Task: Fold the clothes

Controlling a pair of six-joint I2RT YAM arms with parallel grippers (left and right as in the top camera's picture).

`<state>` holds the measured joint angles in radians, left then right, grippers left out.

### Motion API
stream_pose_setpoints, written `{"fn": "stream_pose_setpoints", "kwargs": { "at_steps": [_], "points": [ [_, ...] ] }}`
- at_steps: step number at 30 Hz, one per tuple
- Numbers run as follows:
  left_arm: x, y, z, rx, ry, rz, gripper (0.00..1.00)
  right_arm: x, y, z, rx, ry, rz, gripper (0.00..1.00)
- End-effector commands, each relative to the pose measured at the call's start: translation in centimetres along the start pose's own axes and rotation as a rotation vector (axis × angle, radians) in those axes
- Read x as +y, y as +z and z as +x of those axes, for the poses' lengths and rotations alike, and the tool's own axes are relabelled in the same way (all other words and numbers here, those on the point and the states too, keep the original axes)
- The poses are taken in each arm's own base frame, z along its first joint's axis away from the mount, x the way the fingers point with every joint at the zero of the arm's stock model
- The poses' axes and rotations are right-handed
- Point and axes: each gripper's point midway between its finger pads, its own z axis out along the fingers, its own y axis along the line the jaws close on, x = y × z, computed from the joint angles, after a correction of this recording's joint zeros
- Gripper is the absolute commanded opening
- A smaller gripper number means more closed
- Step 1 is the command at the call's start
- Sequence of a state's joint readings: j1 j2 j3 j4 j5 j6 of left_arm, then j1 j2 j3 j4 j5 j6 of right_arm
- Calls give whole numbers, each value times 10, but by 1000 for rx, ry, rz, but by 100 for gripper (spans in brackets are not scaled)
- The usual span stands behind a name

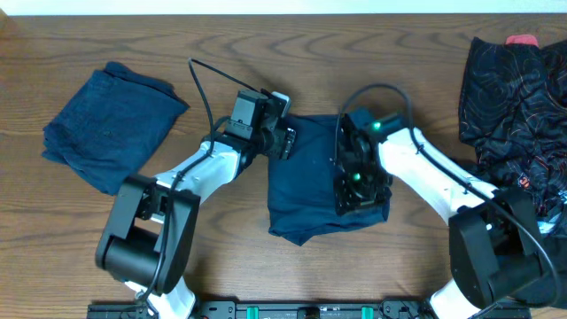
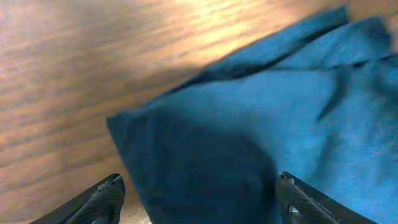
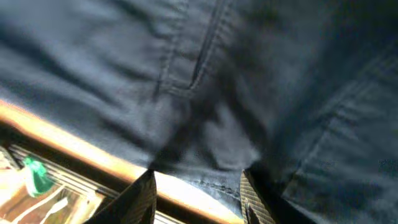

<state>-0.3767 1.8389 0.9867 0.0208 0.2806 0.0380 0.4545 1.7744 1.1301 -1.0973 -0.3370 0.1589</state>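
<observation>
Partway through the task. One folded piece (image 1: 111,124), dark blue, lies far left on the table (image 1: 221,53), well apart from both arms, and looks done.

The blue garment (image 1: 306,199) is at table centre and is the one being worked. It has a rough squarish shape, already doubled at least once by the look of it. The near edge is uneven and a corner pokes out near-left, so it is not a clean fold yet.

The left gripper (image 1: 286,137) is at the garment's far-left corner. In the wrist view its fingers (image 2: 106,199) are spread wide over that corner with nothing pinched between them.

The right gripper (image 1: 354,182) is over the garment's right half, low on the cloth. In the wrist view its fingers (image 3: 142,198) are part-way apart and the hem is bunched just at the tips. I can't tell if it is pinching the cloth or only pressing on it.

A pile (image 1: 518,97) of dark patterned clothes sits far right, crumpled and untouched, with a red item (image 1: 523,40) at its far edge. How many pieces it holds is unclear.

Judgement: one item is finished, the second is mid-fold and needs another fold or a tidy-up, then a move aside. The pile on the right is not yet started, so less than half the task is done.
</observation>
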Motion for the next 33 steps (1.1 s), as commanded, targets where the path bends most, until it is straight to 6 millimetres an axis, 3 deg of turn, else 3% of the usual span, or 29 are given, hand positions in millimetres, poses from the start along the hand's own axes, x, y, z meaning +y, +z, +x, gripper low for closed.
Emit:
{"fn": "stream_pose_setpoints", "kwargs": {
  "at_steps": [1,5,7,14,18,22,24,27,28,31,33],
  "points": [
    [16,9,11,42,12,-78,79,-27,22,1,-18,100,58,42],
    [19,13,33,122,-4,-88,78,-80,31,-13,-134,253,216,40],
    [20,13,40,148,-19,-91,77,-97,28,-23,-194,285,254,40],
    [16,1,83,325,-159,-100,72,-139,1,-71,-429,331,342,42],
    [-11,-14,86,366,-200,27,72,-146,-25,-107,-578,264,350,44],
    [-27,-48,54,271,-177,78,74,-137,-59,-126,-628,200,352,53],
    [-28,-67,29,172,-143,67,81,-132,-77,-128,-633,200,351,56],
    [-30,-93,-17,-16,-64,48,100,-119,-107,-125,-647,212,324,59],
    [-32,-99,-30,-73,-20,51,98,-114,-116,-123,-655,217,307,59],
    [-34,-104,-60,-195,94,48,98,-100,-129,-113,-663,207,252,61],
    [-32,-98,-67,-225,152,43,98,-94,-132,-104,-651,207,232,61]
  ]
}}
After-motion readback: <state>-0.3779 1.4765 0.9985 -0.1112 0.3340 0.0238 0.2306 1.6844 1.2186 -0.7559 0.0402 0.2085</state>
